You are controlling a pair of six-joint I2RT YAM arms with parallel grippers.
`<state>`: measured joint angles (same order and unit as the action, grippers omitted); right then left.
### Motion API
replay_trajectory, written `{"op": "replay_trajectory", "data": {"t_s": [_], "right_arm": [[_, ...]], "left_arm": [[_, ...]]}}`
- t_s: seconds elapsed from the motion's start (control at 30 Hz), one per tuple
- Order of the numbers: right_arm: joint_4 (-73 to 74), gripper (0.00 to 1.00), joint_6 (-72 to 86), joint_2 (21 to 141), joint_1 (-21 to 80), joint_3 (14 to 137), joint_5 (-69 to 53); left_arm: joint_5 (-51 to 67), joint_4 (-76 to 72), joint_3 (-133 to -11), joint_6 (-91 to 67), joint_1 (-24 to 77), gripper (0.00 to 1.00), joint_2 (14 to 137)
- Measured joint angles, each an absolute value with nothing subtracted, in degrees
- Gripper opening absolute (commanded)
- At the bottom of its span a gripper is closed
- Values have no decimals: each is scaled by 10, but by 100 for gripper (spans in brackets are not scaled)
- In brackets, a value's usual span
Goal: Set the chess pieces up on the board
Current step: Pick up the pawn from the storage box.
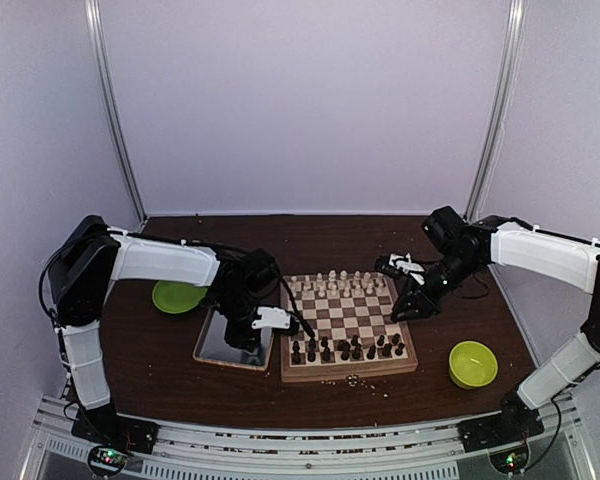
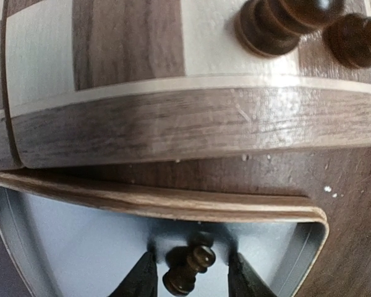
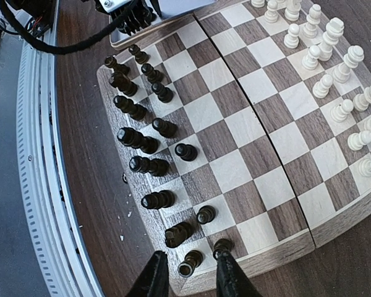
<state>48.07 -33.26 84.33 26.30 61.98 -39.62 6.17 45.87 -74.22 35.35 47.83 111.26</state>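
The wooden chessboard (image 1: 345, 322) lies mid-table. Dark chessmen (image 1: 346, 350) stand on its two near rows, also in the right wrist view (image 3: 142, 139). My left gripper (image 1: 244, 343) is down in the silver tray (image 1: 220, 345), open. One dark pawn (image 2: 187, 270) lies on its side between the fingers (image 2: 142, 279), apart from both. My right gripper (image 1: 406, 309) hovers over the board's near right corner, open, well above a dark corner piece (image 3: 190, 263) standing on its square; a dark pawn (image 3: 222, 246) is below the right finger (image 3: 230, 276).
Cream chessmen (image 1: 345, 283) fill the far rows (image 3: 334, 68). A green bowl (image 1: 178, 296) sits behind the tray, another (image 1: 473, 363) right of the board. The tray's wooden rim (image 2: 173, 201) lies close to the board's border (image 2: 191, 120). Crumbs dot the table.
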Motion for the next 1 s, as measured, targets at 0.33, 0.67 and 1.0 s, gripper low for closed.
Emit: {"op": "replay_trajectory", "data": {"t_s": [0.33, 0.67, 1.0], "right_arm": [[482, 27, -333, 843, 263, 620, -402], [482, 27, -333, 843, 262, 620, -403], [482, 27, -333, 843, 259, 620, -407]], "left_arm": [[32, 446, -723, 351, 500, 26, 1102], [-4, 438, -695, 337, 509, 31, 1080], [-11, 437, -684, 320, 511, 27, 1072]]}}
